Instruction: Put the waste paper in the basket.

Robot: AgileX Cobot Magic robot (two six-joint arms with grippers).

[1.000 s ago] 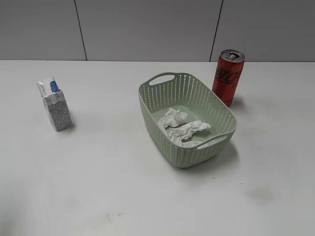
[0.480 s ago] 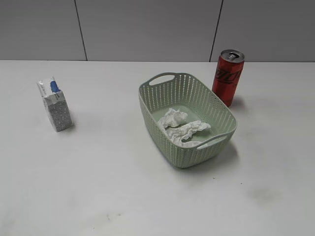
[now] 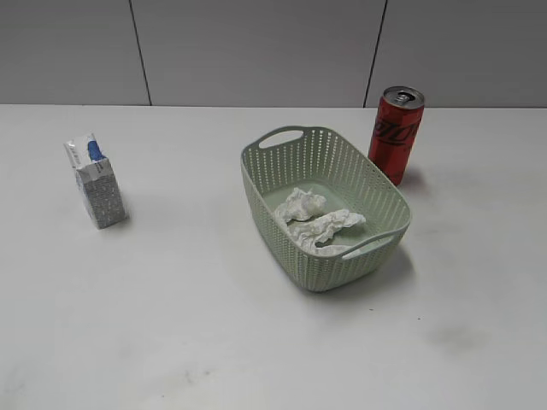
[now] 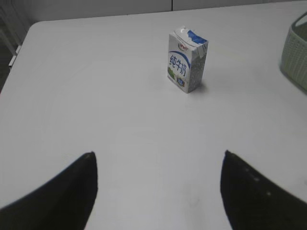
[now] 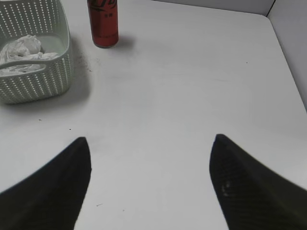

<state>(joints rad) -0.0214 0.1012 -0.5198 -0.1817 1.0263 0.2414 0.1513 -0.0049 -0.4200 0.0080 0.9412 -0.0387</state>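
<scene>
Nothing on the table has moved since a second ago: the waste paper (image 3: 314, 220) lies inside the basket (image 3: 389, 201) at centre frame, seemingly all gathered, so both arms hang back. Left gripper (image 4: 158, 191) and right gripper (image 5: 149, 184) are spread wide, empty.

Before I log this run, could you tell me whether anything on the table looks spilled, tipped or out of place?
Nothing stands out: crumpled white tissue scraps lie inside the pale green perforated basket; red can and small milk carton stand upright.
</scene>
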